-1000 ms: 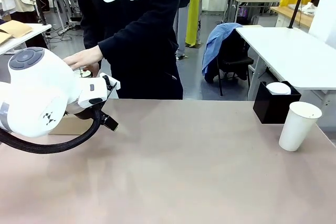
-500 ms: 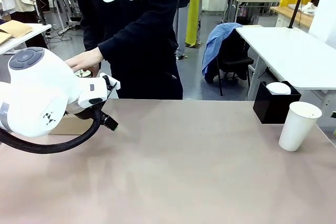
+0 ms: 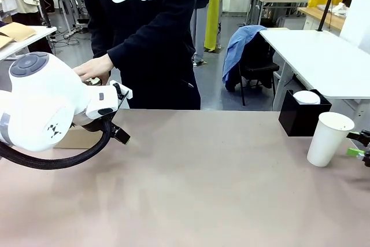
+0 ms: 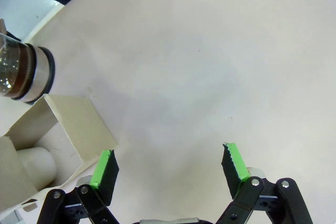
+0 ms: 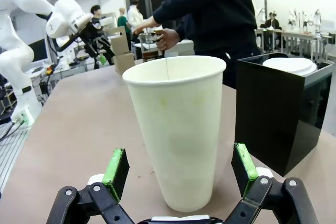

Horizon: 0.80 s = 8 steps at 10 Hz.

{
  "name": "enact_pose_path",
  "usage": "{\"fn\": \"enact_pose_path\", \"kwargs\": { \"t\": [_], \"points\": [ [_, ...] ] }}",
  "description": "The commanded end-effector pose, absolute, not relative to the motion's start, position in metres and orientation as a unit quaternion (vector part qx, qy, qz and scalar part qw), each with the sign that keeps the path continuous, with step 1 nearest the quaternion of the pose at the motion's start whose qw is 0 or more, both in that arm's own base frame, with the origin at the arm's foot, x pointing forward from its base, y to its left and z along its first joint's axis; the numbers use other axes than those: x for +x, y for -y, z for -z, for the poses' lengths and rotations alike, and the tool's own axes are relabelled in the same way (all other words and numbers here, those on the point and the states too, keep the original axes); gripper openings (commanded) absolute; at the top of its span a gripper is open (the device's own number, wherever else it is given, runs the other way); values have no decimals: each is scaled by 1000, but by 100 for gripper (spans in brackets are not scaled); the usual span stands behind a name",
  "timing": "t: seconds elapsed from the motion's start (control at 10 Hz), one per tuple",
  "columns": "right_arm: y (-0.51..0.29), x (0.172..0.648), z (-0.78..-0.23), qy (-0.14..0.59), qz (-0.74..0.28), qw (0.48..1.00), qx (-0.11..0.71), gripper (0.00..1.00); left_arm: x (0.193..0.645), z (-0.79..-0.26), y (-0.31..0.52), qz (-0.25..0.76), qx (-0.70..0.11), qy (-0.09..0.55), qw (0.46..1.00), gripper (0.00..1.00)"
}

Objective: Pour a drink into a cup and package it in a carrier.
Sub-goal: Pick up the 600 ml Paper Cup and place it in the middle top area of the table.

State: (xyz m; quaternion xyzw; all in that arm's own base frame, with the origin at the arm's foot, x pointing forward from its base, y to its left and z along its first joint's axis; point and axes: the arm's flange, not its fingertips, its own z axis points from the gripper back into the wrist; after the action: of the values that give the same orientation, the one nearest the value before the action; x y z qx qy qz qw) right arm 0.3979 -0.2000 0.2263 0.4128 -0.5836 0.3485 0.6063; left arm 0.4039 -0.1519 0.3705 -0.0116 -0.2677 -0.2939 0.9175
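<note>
The white paper cup (image 3: 328, 138) stands upright and empty near the table's right edge. My right gripper (image 3: 361, 145) comes in from the right edge, a little short of it. In the right wrist view the cup (image 5: 178, 129) rises just ahead of my open right gripper (image 5: 180, 174), with nothing between the pads. At the far left a person's hand (image 3: 92, 67) rests on the glass jug (image 4: 23, 72), where the dark drink shows. The brown carrier (image 4: 63, 124) lies beside the jug. My left gripper (image 4: 170, 167) hangs open over bare table next to the carrier.
A black square box (image 3: 302, 114) holding white lids (image 3: 306, 96) stands just behind the cup. My large left arm (image 3: 46, 105) blocks the table's left corner. The person stands at the far edge, left of centre. A white side table (image 3: 324, 56) is at the back right.
My right gripper's fingertips have come into the front view at the right edge, moving toward the cup. The person's hand has shifted slightly on the jug. My left arm has stayed still.
</note>
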Motion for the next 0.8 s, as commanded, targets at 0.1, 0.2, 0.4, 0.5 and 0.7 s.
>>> {"fn": "enact_pose_path", "kwargs": {
  "t": [0.1,0.2,0.4,0.5,0.7],
  "points": [
    [180,406,-233,587,-337,619,397,100,404,-370,152,294,-12,268,917,100],
    [176,408,-233,586,-335,619,401,100,404,-370,152,294,-12,268,917,100],
    [169,413,-232,579,-337,620,408,100,404,-370,152,294,-12,268,917,100],
    [164,416,-230,576,-338,621,411,100,404,-370,152,294,-12,268,917,100],
    [155,421,-229,571,-336,618,422,100,404,-370,152,294,-12,268,917,100]
  ]
}}
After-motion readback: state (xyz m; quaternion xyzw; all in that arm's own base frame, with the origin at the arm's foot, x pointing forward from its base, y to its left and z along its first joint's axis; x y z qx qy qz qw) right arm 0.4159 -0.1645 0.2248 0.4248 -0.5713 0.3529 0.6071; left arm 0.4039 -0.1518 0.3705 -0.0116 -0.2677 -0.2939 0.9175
